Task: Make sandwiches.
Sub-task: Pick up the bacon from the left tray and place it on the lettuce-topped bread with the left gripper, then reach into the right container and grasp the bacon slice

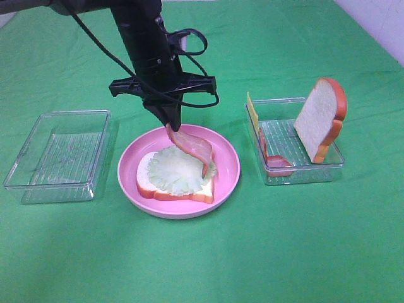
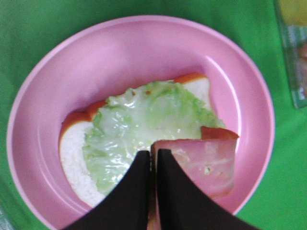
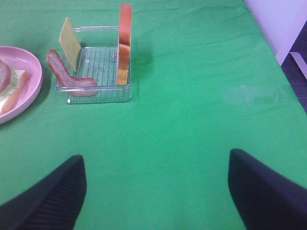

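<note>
Over the plate (image 1: 230,167), my left gripper (image 1: 172,126) is pinched on one end of a bacon strip (image 1: 192,146), so the rest drapes onto the lettuce (image 1: 177,170) topping the bread (image 1: 144,178); my right gripper (image 3: 156,187) hangs spread apart, clear of the tray (image 3: 96,96)

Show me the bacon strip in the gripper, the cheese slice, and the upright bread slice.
bacon strip (image 1: 191,147), exterior high view, middle of the strip.
cheese slice (image 3: 70,42), right wrist view, flat yellow face.
upright bread slice (image 1: 317,123), exterior high view, white face.
</note>
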`<state>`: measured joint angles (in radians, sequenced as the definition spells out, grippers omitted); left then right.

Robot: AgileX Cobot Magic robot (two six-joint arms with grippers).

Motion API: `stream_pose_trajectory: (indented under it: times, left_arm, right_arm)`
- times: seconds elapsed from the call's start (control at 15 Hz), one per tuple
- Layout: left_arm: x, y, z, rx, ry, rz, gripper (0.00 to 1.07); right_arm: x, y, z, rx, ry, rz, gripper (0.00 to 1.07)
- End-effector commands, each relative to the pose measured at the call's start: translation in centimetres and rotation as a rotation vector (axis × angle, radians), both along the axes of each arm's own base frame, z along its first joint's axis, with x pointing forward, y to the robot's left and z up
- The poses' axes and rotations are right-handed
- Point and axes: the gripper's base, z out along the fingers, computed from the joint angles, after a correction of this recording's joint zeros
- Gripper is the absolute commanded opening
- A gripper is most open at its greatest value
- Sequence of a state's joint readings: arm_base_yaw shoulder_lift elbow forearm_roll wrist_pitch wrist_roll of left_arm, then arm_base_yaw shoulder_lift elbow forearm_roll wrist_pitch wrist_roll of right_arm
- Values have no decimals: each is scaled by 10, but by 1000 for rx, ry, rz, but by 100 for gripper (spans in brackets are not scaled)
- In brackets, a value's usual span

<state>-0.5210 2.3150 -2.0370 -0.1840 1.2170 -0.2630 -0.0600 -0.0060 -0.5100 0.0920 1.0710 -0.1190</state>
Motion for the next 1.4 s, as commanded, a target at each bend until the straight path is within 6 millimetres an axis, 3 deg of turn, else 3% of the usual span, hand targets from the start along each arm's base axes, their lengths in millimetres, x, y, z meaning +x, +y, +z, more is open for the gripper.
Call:
stream_pose_trajectory:
  times: [0.07, 0.13, 0.27, 0.53, 0.8, 0.87, 1.07, 1.27, 1.33, 1.4]
  left_arm:
    - [-6, 7, -7, 78, 57, -16, 8]
    - [-6, 7, -7, 83, 55, -17, 9]
    - [-5, 9, -7, 103, 48, 5, 22]
    - [-4, 9, -7, 103, 45, 25, 71]
    - [-3, 14, 9, 131, -12, 17, 73]
    - [-2, 19, 34, 146, -92, 13, 73]
    - [-11, 29, 79, 141, -201, 14, 73]
    - [-31, 43, 143, 105, -345, -7, 73]
    - [-36, 46, 155, 94, -370, -13, 73]
    - [-57, 58, 194, 56, -455, -24, 73]
  right_arm:
    - [-1, 0, 0, -14, -21, -1, 77]
    - [-1, 0, 0, -14, -21, -1, 77]
    - [-1, 0, 0, -14, -21, -1, 77]
    - [-1, 0, 0, -14, -21, -1, 77]
    - [-1, 0, 0, -14, -21, -1, 77]
    - [-1, 0, 0, -14, -21, -1, 77]
    - [-1, 0, 0, -14, -21, -1, 77]
    - [-1, 0, 0, -14, -21, -1, 77]
    - [-1, 0, 0, -14, -21, -1, 77]
    - [-1, 0, 0, -14, -21, -1, 77]
